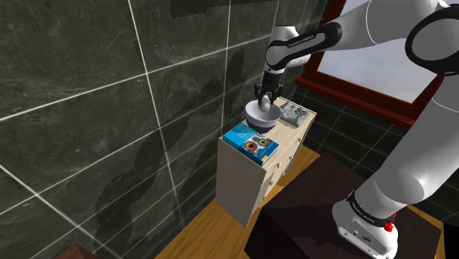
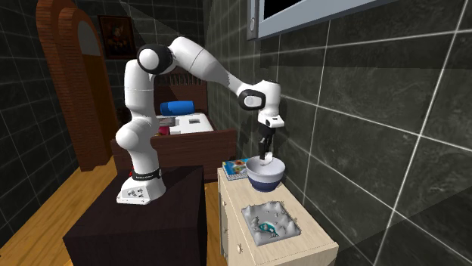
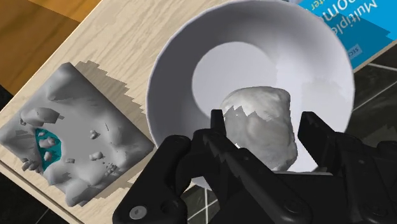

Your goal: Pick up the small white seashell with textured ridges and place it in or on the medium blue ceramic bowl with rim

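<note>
Dark tiled walls back a pale wooden cabinet (image 1: 239, 184) in the shoulder view, where the black two-finger gripper (image 1: 263, 99) hangs just above the round, pale-rimmed bowl (image 1: 261, 116). From the second exterior view, the bowl's lower outside is dark blue. In the wrist view, the jaws clasp the chalky white ridged seashell (image 3: 257, 137) by its flanks, directly over the bowl's hollow. It looks light, stiff and probably brittle, so a gentle grip on the flanks suits it.

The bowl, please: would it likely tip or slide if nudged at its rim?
Probably stiff and steady: the bowl sits upright on the flat cabinet top. Its rounded sides narrow toward the base, so a rim push might rock it. Its smooth surface would likely slide.
</note>
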